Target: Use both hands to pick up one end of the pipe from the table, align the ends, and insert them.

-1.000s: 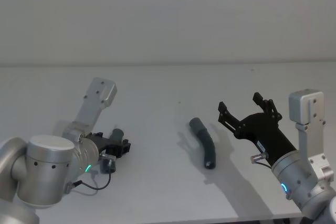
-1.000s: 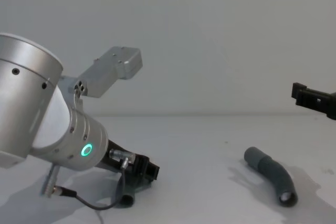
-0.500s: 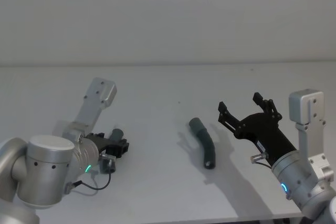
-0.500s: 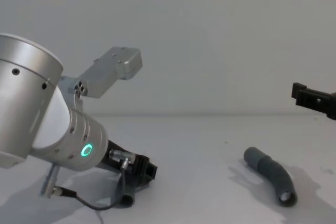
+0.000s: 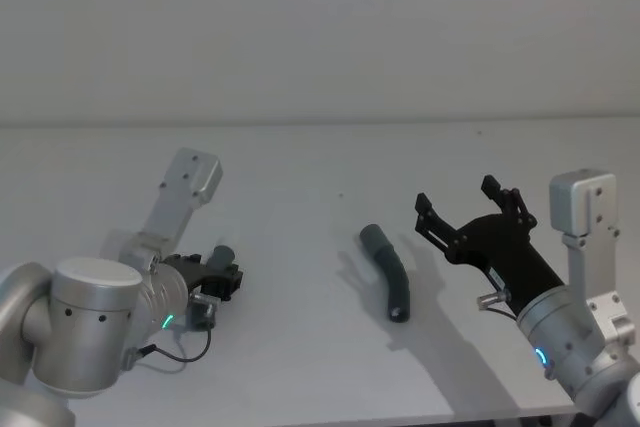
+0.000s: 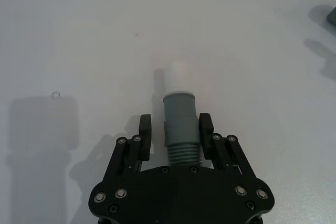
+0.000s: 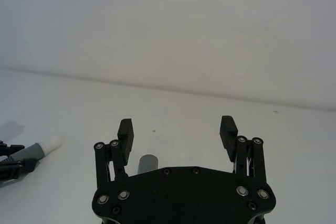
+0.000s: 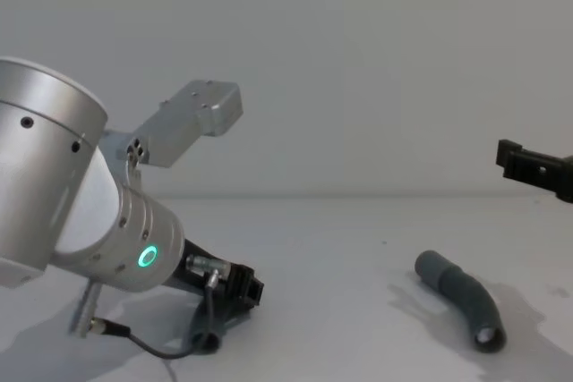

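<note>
Grasping stage. The left gripper (image 6: 175, 125) sits low at the near left of the table (image 5: 300, 177), jaws astride the white-tipped piece (image 6: 179, 109), with a gap on one side: not clamped. The right gripper (image 5: 456, 197) hangs spread wide, right of the socket piece (image 5: 388, 272) lying mid-table. Next, as judged: close left, lower right. The white-tipped piece's bend is hidden beneath the left gripper.

Soft light from overhead keeps the white counter (image 5: 300, 167) bright and even. Shadows are faint and soft-edged: pale patches either side of the grey pipe piece (image 5: 388, 272), beneath the right gripper (image 5: 456, 194), and blockier ones around the left gripper (image 6: 175, 123). A green ring (image 8: 148, 257) glows on the left arm (image 8: 54, 185).
</note>
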`<state>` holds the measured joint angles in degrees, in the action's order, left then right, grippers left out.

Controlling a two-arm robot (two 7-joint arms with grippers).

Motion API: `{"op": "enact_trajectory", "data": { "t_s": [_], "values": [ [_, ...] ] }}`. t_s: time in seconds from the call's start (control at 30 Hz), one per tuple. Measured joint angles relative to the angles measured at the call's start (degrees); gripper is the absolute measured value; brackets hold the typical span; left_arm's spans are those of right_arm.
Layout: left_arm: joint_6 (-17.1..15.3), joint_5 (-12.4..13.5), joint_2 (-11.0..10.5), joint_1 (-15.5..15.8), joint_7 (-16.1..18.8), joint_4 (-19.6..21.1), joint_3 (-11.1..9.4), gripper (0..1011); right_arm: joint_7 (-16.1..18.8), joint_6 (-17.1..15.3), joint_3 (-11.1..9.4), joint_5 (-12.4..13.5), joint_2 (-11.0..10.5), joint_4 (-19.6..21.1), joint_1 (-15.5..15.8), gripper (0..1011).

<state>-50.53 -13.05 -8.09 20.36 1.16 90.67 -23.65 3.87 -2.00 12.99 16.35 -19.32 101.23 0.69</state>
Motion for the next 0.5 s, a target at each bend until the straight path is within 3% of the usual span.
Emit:
{"op": "enact_trajectory", "data": {
  "t_s": [0.23,0.37,0.5],
  "values": [
    [-0.03,0.0,0.0,0.0,0.0,0.0,0.0,476,0.85,-1.45,0.65,-0.6,-0.25,0.26,-1.31,1000],
    [-0.03,0.0,0.0,0.0,0.0,0.0,0.0,447,1.57,-3.6,1.21,-0.82,-0.57,0.94,-2.34,1000],
    [-0.03,0.0,0.0,0.0,0.0,0.0,0.0,422,2.14,-7.74,1.76,-0.83,-0.73,2.14,-3.41,1000]
  ]
}}
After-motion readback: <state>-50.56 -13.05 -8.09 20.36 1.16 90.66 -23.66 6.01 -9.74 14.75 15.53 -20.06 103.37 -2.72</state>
